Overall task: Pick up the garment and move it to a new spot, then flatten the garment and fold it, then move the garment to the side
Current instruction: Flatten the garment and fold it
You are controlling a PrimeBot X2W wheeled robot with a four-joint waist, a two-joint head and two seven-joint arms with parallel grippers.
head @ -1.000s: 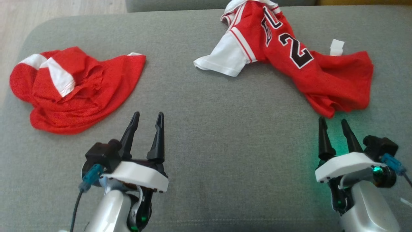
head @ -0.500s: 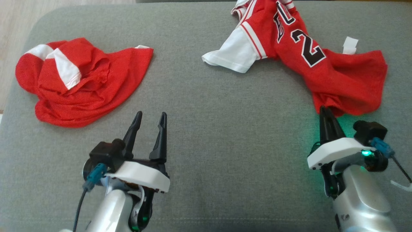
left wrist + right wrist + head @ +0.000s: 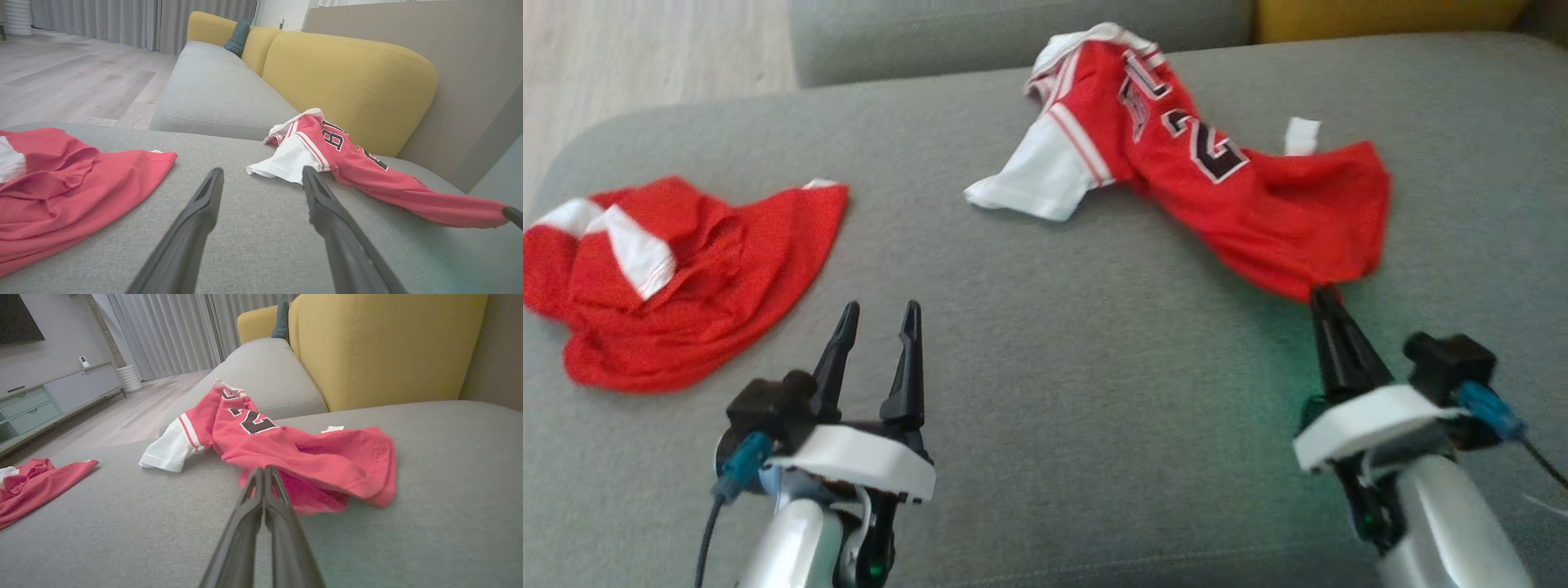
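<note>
Right gripper (image 3: pixel 1319 292): fingers pressed together on the near hem corner of the red jersey (image 3: pixel 1258 212). The jersey lies crumpled at the far right of the grey sofa cushion (image 3: pixel 1054 384), with its white sleeve (image 3: pixel 1037 175) pointing left. Left gripper (image 3: pixel 880 309): fingers apart, holding nothing, hovering mid-cushion.

Risks as we see them:
- The bite looks thin, just the tips on the edge. We can't tell how much cloth sits between them, so the mesh may slip out once weight comes on.
- We may have only one layer. If so, the jersey opens or twists on the lift and flattening gets harder.
- With a one-corner pick the rest drags over the cushion. Friction could bunch it more or pull it free.
- The collar end sits at the cushion's far edge, so a wrong pull could drop it into the gap by the next seat (image 3: pixel 1013 37).
- The second red garment (image 3: pixel 686 286) lies at left. If we place too far that way, the two tangle.
</note>
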